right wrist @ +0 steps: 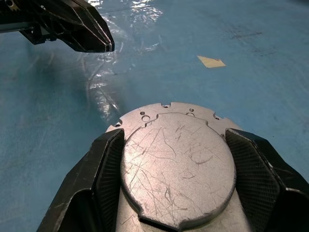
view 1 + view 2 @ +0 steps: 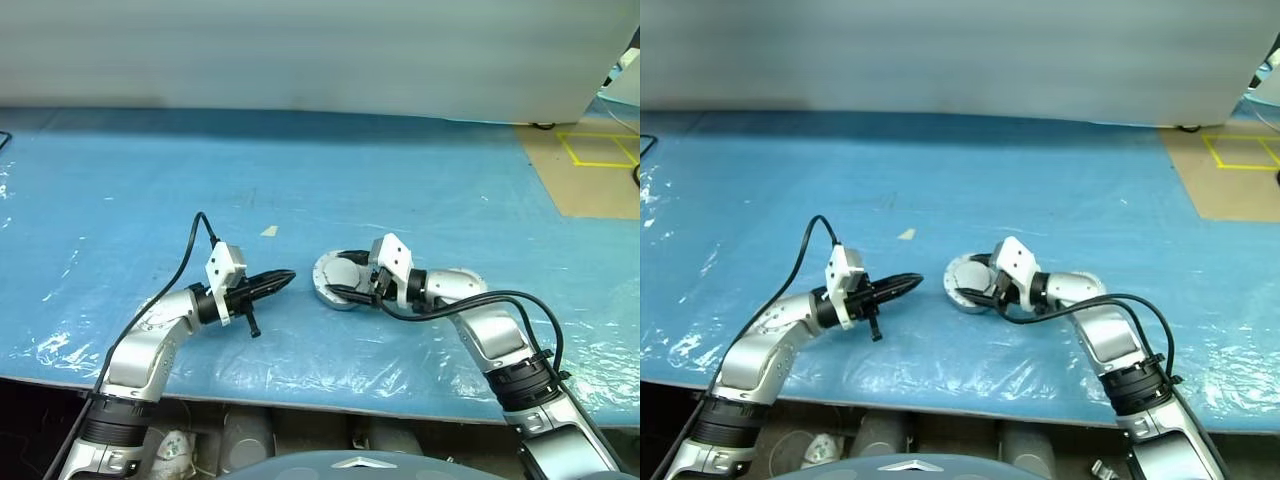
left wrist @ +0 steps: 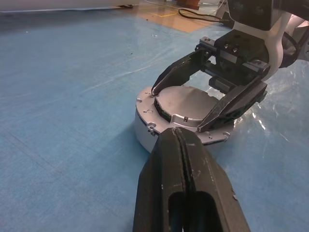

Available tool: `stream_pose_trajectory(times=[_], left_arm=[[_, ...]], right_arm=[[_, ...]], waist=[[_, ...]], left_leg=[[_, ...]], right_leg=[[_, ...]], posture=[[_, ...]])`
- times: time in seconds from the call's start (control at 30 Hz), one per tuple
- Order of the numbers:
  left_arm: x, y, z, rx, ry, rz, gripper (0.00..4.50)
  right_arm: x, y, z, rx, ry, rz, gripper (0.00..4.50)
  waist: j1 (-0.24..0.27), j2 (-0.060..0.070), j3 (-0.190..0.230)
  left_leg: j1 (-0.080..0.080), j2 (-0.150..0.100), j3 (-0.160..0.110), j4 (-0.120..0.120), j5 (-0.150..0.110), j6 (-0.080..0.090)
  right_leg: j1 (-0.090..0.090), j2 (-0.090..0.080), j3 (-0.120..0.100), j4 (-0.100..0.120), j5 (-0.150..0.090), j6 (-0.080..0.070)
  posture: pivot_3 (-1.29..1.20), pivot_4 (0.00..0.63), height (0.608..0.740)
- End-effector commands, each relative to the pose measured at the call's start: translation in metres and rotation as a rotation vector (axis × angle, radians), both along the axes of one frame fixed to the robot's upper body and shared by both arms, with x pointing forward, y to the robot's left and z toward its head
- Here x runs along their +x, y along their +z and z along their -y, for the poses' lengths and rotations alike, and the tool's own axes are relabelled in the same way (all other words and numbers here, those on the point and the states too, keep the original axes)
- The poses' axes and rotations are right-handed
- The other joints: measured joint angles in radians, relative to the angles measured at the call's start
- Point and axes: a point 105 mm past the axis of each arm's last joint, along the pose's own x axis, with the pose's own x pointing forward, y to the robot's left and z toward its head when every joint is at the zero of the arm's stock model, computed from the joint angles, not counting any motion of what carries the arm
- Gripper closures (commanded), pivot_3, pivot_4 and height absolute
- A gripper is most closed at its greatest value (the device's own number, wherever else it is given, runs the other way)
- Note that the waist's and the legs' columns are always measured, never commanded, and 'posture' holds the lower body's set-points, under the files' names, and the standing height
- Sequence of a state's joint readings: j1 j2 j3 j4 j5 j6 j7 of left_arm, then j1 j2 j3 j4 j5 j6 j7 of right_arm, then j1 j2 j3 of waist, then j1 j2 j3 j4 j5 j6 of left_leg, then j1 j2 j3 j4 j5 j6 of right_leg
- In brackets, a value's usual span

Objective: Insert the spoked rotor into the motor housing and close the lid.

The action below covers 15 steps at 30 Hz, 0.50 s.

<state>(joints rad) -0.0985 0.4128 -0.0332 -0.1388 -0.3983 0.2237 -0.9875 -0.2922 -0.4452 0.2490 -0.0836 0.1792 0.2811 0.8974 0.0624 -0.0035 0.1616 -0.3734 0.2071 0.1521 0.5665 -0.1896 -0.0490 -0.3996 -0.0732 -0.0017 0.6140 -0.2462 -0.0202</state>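
Motor housing (image 2: 338, 281) sits on the blue surface (image 2: 420, 190), lid (image 1: 177, 169) on top. Right gripper (image 3: 205, 108) straddles the lid, its 2 fingers beside the rim, contact unclear. Left gripper (image 2: 288, 276) clenched, empty, nearby.

Two robot arms reach forward and angle toward each other. The left gripper (image 2: 285, 277) points level toward the right arm, its two black fingers pressed together. The right gripper (image 2: 352, 275) tilts slightly downward, its fingers (image 1: 104, 164) spread wide apart.
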Motion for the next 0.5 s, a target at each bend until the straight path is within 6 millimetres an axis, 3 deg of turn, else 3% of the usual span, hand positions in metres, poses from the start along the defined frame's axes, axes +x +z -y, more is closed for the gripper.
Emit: stream_pose_trajectory(times=[0.03, 0.23, 0.5], left_arm=[[-0.003, 0.004, 0.001, 0.006, -0.003, 0.039, 4.5], [-0.004, 0.005, 0.0, 0.007, 0.005, 0.042, 4.5], [-0.004, 0.001, 0.001, 0.017, -0.003, 0.034, 4.5]], right_arm=[[0.0, 0.007, -0.009, 0.017, 0.032, 0.018, 1.53], [-0.003, -0.005, -0.001, -0.039, 0.03, 0.007, 1.53], [-0.005, -0.003, 0.009, -0.068, 0.043, 0.01, 1.53]], waist=[[0.0, 0.0, 0.0], [0.001, 0.0, 0.0], [0.006, 0.0, 0.0]], left_leg=[[0.0, 0.0, 0.0, 0.0, 0.0, 0.0], [0.0, 0.0, 0.0, 0.0, 0.0, 0.0], [0.0, 0.0, 0.0, 0.0, 0.0, 0.0]], right_leg=[[0.0, 0.0, 0.0, 0.0, 0.0, 0.0], [0.0, 0.0, 0.0, 0.0, 0.0, 0.0], [0.0, 0.0, 0.0, 0.001, 0.0, 0.0]], posture=[[0.0, 0.15, 0.74], [0.0, 0.15, 0.74], [0.0, 0.15, 0.74]])
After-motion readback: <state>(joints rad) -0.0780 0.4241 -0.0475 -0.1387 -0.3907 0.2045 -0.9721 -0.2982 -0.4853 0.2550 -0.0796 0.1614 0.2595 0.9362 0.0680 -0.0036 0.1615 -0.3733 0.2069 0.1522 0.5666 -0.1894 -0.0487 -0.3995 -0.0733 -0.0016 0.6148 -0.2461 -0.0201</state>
